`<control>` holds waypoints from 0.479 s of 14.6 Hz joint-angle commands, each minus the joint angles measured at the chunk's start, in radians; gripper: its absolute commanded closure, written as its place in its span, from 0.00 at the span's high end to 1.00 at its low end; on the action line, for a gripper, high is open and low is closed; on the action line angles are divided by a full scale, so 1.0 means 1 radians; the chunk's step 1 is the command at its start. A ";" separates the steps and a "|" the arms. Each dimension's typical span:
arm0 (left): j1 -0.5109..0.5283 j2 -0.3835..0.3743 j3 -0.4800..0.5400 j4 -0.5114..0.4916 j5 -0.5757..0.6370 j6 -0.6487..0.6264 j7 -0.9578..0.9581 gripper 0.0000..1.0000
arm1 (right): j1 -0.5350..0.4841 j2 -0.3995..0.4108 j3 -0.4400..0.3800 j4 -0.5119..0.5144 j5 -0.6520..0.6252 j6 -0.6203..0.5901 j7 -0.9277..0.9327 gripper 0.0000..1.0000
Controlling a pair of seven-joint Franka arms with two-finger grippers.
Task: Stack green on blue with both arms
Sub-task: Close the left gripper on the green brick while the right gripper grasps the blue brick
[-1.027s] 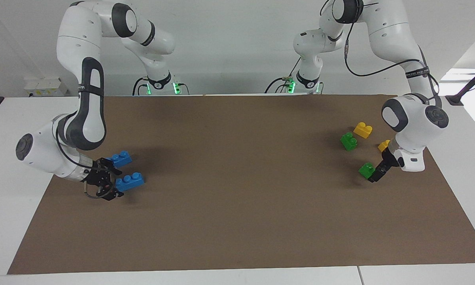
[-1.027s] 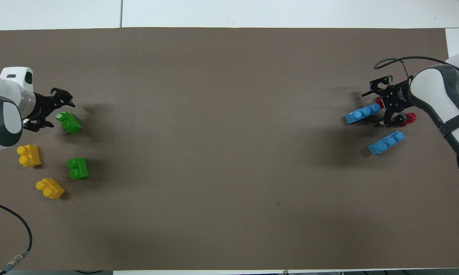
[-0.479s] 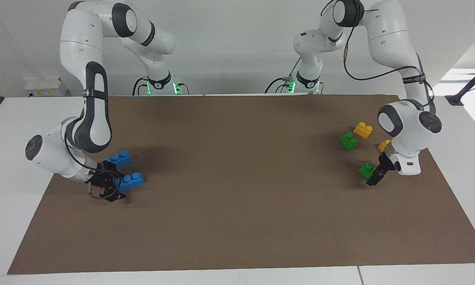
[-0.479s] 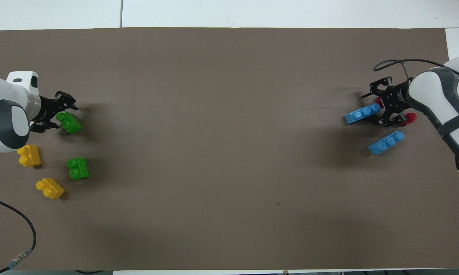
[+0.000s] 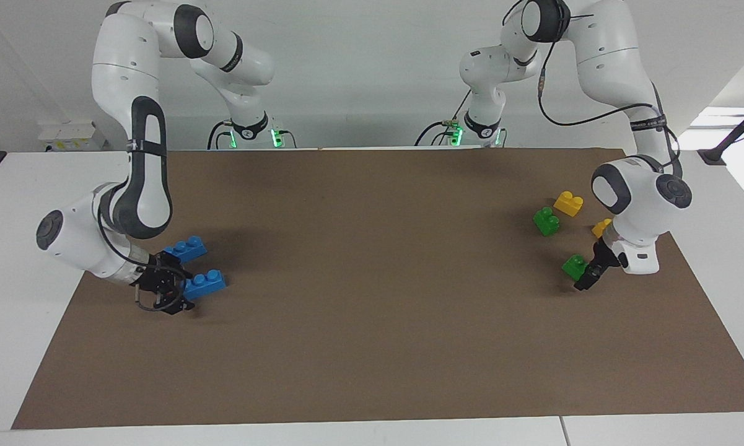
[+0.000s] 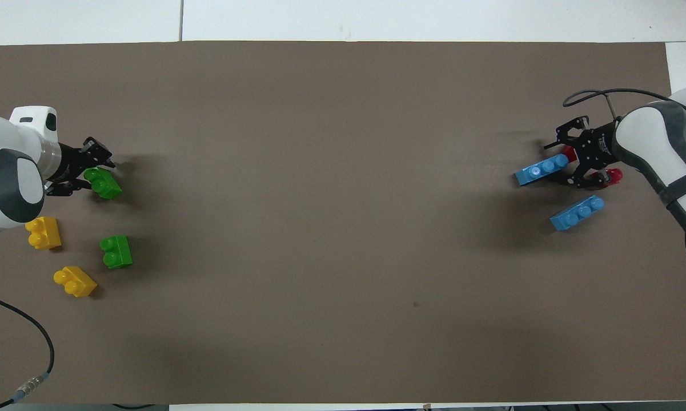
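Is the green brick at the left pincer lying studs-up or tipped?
Studs-up: the green brick shows both round studs on top, resting flat on the mat.

the green bricks [image 6: 105, 184] and blue bricks [image 6: 541, 169] look like smooth glossy plastic. the brown mat [image 6: 343, 228] looks matt, paper-like.

bricks [image 6: 577, 212] at both mat [image 6: 343, 285] ends

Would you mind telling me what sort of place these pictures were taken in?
Most likely a robotics lab. Two white robot arms stand at a white table covered by a brown mat, with toy bricks at each end and cables trailing.
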 commanded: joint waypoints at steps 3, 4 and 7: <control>0.000 -0.003 0.001 -0.006 0.004 0.017 -0.012 0.52 | -0.010 -0.023 0.006 -0.032 0.054 0.024 -0.038 0.52; 0.000 -0.003 0.001 -0.006 0.004 0.019 -0.012 0.48 | -0.010 -0.023 0.006 -0.032 0.054 0.026 -0.038 0.46; 0.000 -0.003 0.001 -0.006 0.004 0.022 -0.012 0.39 | -0.009 -0.022 0.006 -0.032 0.054 0.027 -0.040 0.14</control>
